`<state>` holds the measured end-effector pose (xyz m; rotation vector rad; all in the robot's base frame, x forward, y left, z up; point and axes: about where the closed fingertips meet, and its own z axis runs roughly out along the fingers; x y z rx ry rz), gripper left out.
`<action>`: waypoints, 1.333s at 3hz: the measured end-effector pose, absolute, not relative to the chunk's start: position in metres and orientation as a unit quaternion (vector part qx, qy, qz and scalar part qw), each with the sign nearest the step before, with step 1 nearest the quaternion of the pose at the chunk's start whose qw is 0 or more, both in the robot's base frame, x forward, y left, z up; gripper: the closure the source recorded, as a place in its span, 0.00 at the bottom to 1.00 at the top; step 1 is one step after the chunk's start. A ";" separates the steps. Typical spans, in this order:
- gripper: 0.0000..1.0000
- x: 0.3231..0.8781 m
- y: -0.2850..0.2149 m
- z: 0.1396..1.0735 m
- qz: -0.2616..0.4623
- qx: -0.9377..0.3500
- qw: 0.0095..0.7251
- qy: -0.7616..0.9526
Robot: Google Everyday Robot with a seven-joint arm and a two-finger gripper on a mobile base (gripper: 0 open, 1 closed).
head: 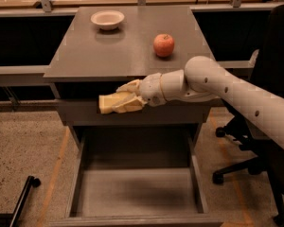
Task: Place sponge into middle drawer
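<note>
So the sponge (106, 103), a pale yellow block, is up in the air, clamped between the cream fingers (128, 86) of the end effector (125, 98). One finger sits over its top and one under it, and the left end of the sponge sticks out past the fingertips. It hangs just off the front edge of the worktop (123, 56), a bit left of the middle of that edge and a little below it. That puts it in front of the plain grey top drawer front (80, 113). Whether it touches that panel, I can't tell.

Below it, the middle drawer (137, 195) is pulled out wide toward me, with its flat grey floor showing. The sponge is over the back part of the drawer, left of centre, and well above the floor.

The white arm (227, 86) reaches in from the right, level with the worktop's front edge.

On the worktop there's a red apple (164, 45) toward the right edge, around mid-depth. A small pale bowl (107, 19) sits near the back edge, left of centre. The two are well apart.

A black office chair (255, 167) stands on the floor to the right.
</note>
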<state>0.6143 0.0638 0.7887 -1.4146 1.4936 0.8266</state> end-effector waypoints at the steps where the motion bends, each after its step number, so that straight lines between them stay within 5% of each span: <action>1: 1.00 0.606 0.062 0.754 0.339 -0.575 0.423 0.613; 4: 1.00 0.580 0.048 0.679 0.358 -0.537 0.392 0.655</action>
